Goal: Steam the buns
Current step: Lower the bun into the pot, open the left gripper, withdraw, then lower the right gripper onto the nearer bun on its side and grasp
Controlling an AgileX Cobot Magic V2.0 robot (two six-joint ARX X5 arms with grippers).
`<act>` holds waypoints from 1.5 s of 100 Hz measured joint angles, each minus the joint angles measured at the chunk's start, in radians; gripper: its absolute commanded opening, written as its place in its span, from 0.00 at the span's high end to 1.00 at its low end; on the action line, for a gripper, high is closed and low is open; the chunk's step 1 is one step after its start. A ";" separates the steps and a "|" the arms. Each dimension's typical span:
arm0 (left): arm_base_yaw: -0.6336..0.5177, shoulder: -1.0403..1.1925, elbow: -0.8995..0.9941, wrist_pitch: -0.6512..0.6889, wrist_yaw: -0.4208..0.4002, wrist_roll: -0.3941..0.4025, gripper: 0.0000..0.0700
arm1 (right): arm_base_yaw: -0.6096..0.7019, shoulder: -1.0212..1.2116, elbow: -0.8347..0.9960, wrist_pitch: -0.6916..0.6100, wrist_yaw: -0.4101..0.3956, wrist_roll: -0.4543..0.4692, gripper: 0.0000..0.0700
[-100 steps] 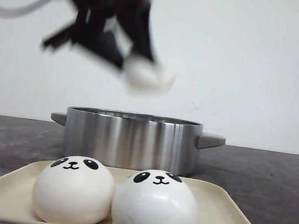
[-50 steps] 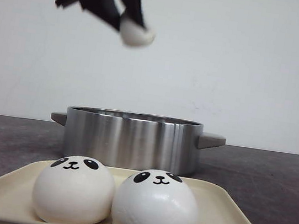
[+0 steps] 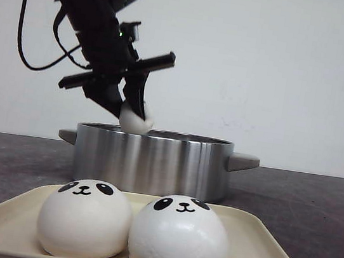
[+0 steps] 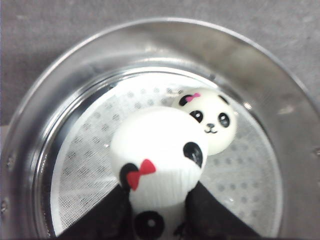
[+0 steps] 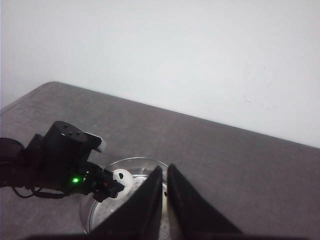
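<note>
The left gripper [image 3: 133,112] pinches a white panda-faced bun with a red bow [image 4: 156,162] just above the round stainless-steel pot [image 3: 151,161]. A second bun [image 4: 209,120] sits on the perforated steamer liner [image 4: 90,165]; two more wait on the cream tray [image 3: 256,256]. Recommendation: lower onto bare liner beside the seated bun, then release. The right gripper [image 5: 164,200] is slightly open, idle.
</note>
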 measured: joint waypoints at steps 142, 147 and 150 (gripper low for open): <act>-0.212 -0.736 0.089 -0.412 -0.071 0.006 0.27 | 0.206 0.111 -0.719 0.154 -0.244 0.362 0.41; -0.219 -0.776 0.089 -0.436 -0.079 0.006 0.27 | 0.231 0.136 -0.722 0.149 -0.243 0.389 0.25; -0.222 -0.796 0.089 -0.449 -0.081 0.006 0.27 | 0.243 0.153 -0.722 0.150 -0.241 0.402 0.20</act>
